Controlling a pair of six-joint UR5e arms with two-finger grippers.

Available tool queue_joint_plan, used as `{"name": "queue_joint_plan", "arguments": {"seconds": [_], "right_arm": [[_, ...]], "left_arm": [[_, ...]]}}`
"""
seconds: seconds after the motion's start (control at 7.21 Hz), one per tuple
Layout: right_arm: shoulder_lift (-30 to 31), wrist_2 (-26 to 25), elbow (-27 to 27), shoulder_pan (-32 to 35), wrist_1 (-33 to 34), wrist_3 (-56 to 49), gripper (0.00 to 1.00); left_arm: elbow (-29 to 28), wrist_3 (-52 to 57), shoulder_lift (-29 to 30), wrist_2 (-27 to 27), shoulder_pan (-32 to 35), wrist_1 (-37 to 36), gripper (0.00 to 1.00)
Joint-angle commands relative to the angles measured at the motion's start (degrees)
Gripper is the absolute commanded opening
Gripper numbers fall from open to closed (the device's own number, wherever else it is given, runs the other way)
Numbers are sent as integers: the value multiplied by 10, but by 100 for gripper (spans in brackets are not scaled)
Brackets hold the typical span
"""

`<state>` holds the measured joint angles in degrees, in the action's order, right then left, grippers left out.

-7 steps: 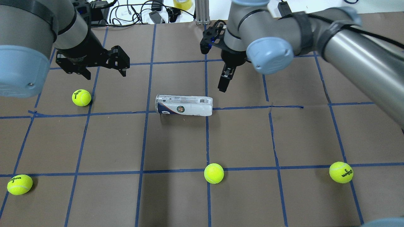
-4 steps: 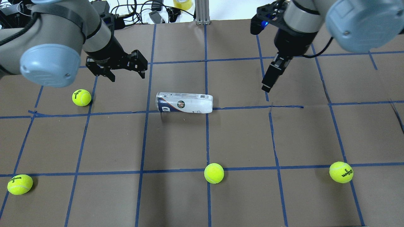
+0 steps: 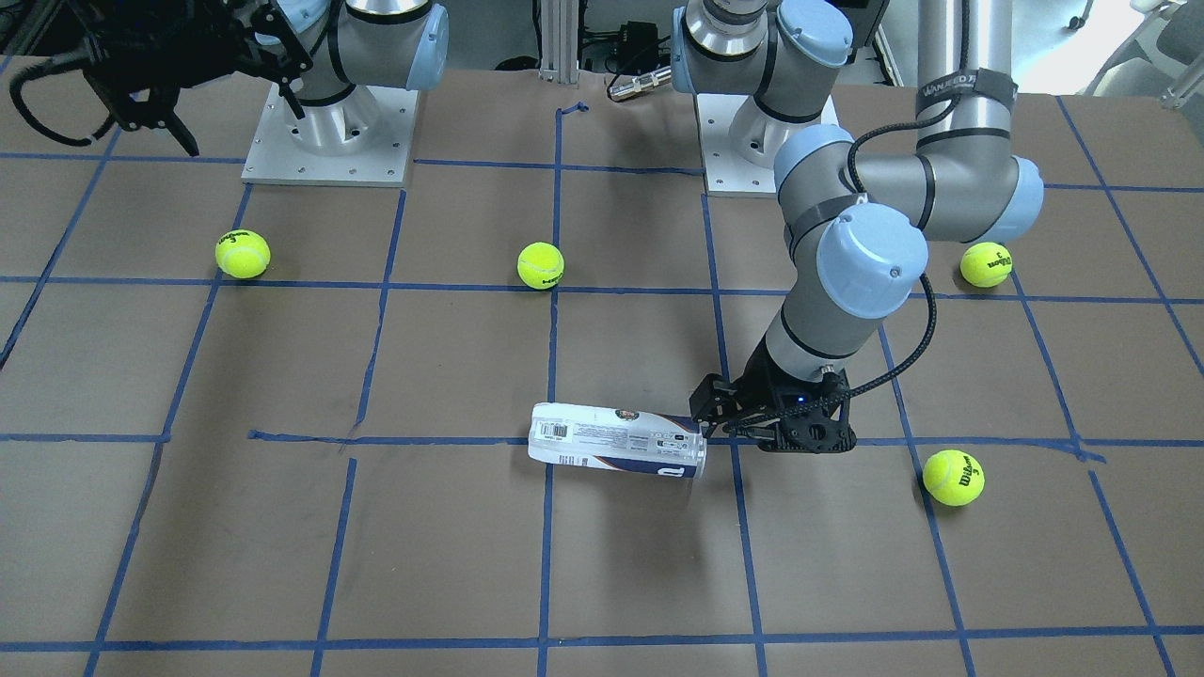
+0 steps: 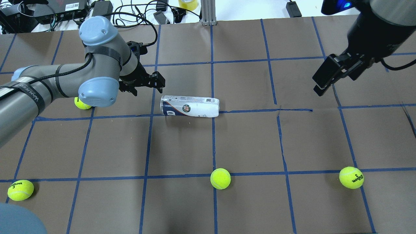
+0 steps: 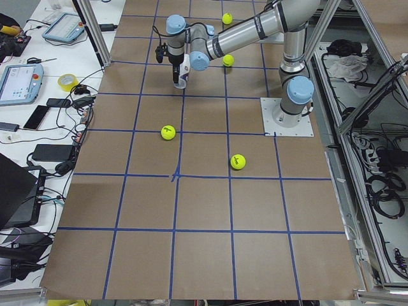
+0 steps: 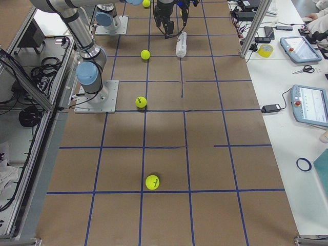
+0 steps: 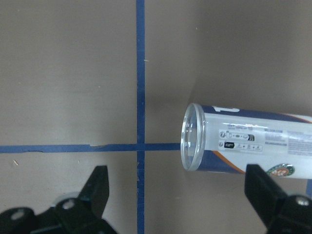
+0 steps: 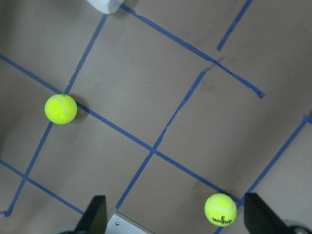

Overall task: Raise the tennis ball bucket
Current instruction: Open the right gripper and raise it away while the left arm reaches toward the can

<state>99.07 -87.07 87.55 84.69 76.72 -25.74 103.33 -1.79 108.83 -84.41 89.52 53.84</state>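
Observation:
The tennis ball bucket (image 4: 190, 108) is a clear tube with a white and navy label. It lies on its side near the table's middle, open rim toward the robot's left, and also shows in the front view (image 3: 616, 451). My left gripper (image 4: 146, 87) is open and empty, low over the table just beyond the rim end, apart from the tube. In the left wrist view the rim end (image 7: 195, 146) lies between and ahead of the spread fingers (image 7: 95, 190). My right gripper (image 4: 321, 84) is open and empty, raised far to the right.
Several yellow-green tennis balls lie around: one partly behind my left arm (image 4: 81, 104), one at front left (image 4: 20, 190), one at front centre (image 4: 220, 178), one at front right (image 4: 351, 177). Cables and boxes (image 4: 107, 9) lie beyond the table's far edge.
My left gripper has moved right and down to the tube's rim end. My right gripper has pulled away to the far right and risen. The tube has rolled slightly in place.

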Motion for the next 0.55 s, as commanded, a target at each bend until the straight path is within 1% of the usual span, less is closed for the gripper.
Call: {"name": "queue_joint_plan", "arguments": {"seconds": [0.0,0.14,0.28,0.42], "right_arm": [[10,-53,-53,0,32,96,100],[8,-48,-62,0,33,105,100],[1,-34,-61,2,30,171,100],[-4,-11,-61,12,36,186,100]], "left_arm": [[-14,24,47,136,-52,11,100],[-29,22,54,171,-74,56,100],[-56,28,54,231,-80,111,100],[-70,28,60,259,-81,151,100]]}}
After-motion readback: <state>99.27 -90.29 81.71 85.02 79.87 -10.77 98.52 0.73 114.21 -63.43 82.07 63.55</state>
